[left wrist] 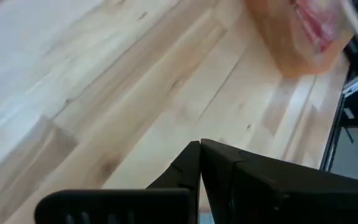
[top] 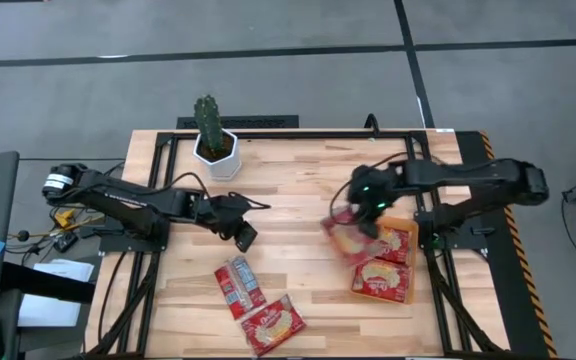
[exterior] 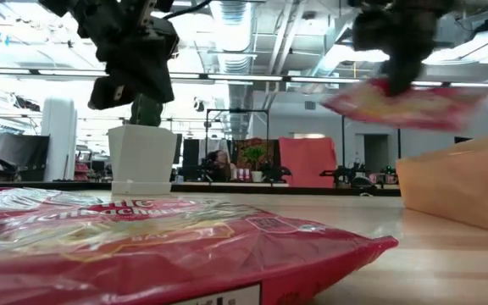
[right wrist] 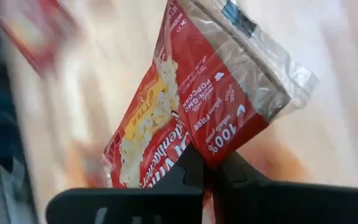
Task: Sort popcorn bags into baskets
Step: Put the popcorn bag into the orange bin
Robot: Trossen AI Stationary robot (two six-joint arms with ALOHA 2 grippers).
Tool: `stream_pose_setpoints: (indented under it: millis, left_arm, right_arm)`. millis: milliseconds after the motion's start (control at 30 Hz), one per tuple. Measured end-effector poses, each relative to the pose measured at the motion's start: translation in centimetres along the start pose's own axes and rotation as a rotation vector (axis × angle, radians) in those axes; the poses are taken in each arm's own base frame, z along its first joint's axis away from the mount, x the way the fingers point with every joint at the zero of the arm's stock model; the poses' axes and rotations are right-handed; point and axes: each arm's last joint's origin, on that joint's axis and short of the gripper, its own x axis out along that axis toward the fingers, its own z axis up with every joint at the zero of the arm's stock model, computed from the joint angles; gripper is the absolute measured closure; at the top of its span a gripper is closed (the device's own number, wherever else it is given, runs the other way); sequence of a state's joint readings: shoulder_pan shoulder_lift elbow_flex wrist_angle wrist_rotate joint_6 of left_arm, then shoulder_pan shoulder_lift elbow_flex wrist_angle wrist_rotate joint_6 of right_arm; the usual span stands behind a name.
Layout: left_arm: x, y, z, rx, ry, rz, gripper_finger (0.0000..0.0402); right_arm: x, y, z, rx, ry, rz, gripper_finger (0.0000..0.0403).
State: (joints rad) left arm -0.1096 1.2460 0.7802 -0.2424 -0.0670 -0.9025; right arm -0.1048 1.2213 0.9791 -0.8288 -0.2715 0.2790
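Held popcorn bag (exterior: 401,106) blurred; tray (left wrist: 300,37) cut off.

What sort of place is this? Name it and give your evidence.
Probably a robotics lab or open workshop: a wooden table in a black metal frame on a grey floor, exposed ceiling ducts and strip lights overhead, and more equipment stands in the room behind.

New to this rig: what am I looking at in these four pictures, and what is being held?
Two dark robot arms work at a wooden table. One camera looks down from above, one sits at table height, and one rides on each wrist. The right gripper holds a popcorn bag in the air beside the orange basket, which already holds bags. The left gripper hangs shut and empty over mid-table. Two more bags lie near the front edge, and a potted cactus stands at the back.
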Motion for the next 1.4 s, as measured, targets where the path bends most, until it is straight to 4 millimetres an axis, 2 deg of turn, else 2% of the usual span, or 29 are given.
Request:
stream_pose_setpoints:
  millis: [167, 300, 433, 767, 1200, 1400]
  left_arm:
    - [0.4, 0.0, -0.3, 0.009, -0.002, 0.026, 0.0401]
    - [0.8, 0.1, -0.4, 0.005, 0.008, 0.04, 0.0401]
    - [0.8, 0.2, -0.5, 0.003, 0.011, 0.046, 0.0401]
    - [0.8, 0.2, -0.5, 0.01, -0.003, 0.063, 0.0401]
    - [0.8, 0.3, -0.4, 0.014, -0.027, 0.087, 0.04]
    - [0.8, 0.5, -0.5, 0.029, -0.03, 0.115, 0.0369]
  right_arm:
    - [-3.1, -0.5, -3.0, -0.092, 0.184, -0.142, 0.0389]
    - [-3.5, -0.8, -4.3, -0.145, 0.325, -0.233, 0.0388]
    - [-2.6, -1.0, -4.3, -0.211, 0.43, -0.249, 0.0387]
    - [1.1, -0.6, -3.7, -0.448, 0.626, -0.19, 0.0386]
    - [3.7, 0.7, -3.5, -0.577, 0.667, -0.152, 0.0369]
    - [3.7, 0.9, -3.4, -0.585, 0.642, -0.152, 0.0323]
